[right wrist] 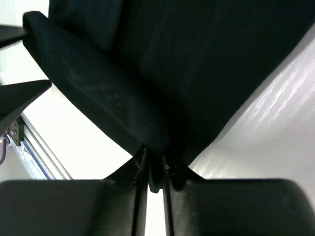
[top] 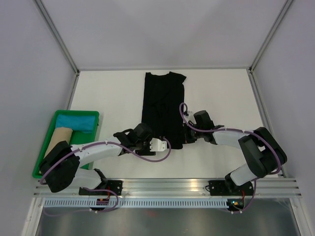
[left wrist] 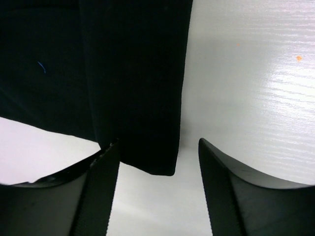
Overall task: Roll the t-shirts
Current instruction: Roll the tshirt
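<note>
- The right pincer [right wrist: 155,164] is clamped on a pinch of the black tee [right wrist: 197,73] at its near hem. A thick fold of cloth runs up and to the left from the grip.
- The left pincer [left wrist: 158,145] stands apart. The tee's near corner lies between its fingers, close against one finger [left wrist: 98,187]. The other is over bare counter [left wrist: 246,98]. Whether either one touches the cloth I cannot tell.
- From above, both pincers sit at the tee's near end, the left one at the hem and the right one at the near right corner.
- The tee lies mid-counter as a long narrow strip, collar at the far end.
- A green tray [top: 45,147] at the near left holds a blue roll [top: 76,122] and a tan roll [top: 61,137], side by side.
</note>
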Motion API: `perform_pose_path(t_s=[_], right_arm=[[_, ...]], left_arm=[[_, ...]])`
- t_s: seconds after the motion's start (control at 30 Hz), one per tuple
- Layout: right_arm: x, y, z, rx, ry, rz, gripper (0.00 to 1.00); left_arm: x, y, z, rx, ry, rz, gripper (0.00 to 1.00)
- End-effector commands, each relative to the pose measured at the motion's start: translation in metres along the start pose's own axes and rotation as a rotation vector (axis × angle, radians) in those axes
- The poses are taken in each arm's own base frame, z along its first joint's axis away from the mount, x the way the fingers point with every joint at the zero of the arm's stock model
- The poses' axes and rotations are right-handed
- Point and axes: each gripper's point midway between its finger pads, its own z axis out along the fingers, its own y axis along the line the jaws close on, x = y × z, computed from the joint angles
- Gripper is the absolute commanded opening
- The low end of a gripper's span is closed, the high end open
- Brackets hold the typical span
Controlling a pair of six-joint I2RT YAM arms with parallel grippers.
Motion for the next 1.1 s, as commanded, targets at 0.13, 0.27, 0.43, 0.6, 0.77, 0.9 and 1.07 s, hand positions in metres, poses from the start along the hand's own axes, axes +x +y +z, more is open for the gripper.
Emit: perform_pose_path(t_s=[0.13, 0.27, 0.43, 0.6, 0.77, 0.9, 1.07], right_arm=[[-0.028, 0.005, -0.012, -0.002, -0.017, -0.095, 0.37], [-0.042, 0.015, -0.031, -0.004, -0.061, -0.108, 0.41], [-0.072, 0.034, -0.071, 0.028, -0.254, -0.178, 0.45], [-0.074, 0.047, -0.085, -0.039, -0.440, -0.333, 0.47], [-0.071, 0.072, -0.096, -0.105, -0.570, -0.663, 0.47], [-0.045, 0.075, -0.083, -0.049, -0.536, -0.987, 0.48], [-0.014, 0.063, -0.052, 0.067, -0.331, -1.254, 0.49]], left_arm=[[0.001, -0.001, 0.015, 0.013, -0.007, 0.045, 0.61], [-0.003, 0.001, 0.013, 0.009, -0.017, 0.020, 0.57], [-0.001, -0.001, 0.013, 0.020, -0.003, 0.011, 0.44], [-0.002, -0.002, 0.014, 0.046, 0.008, -0.009, 0.29], [-0.005, 0.008, 0.011, 0.052, 0.004, -0.060, 0.06], [-0.010, 0.021, 0.001, 0.090, -0.049, -0.130, 0.02], [-0.023, 0.031, -0.012, 0.174, -0.137, -0.180, 0.02]])
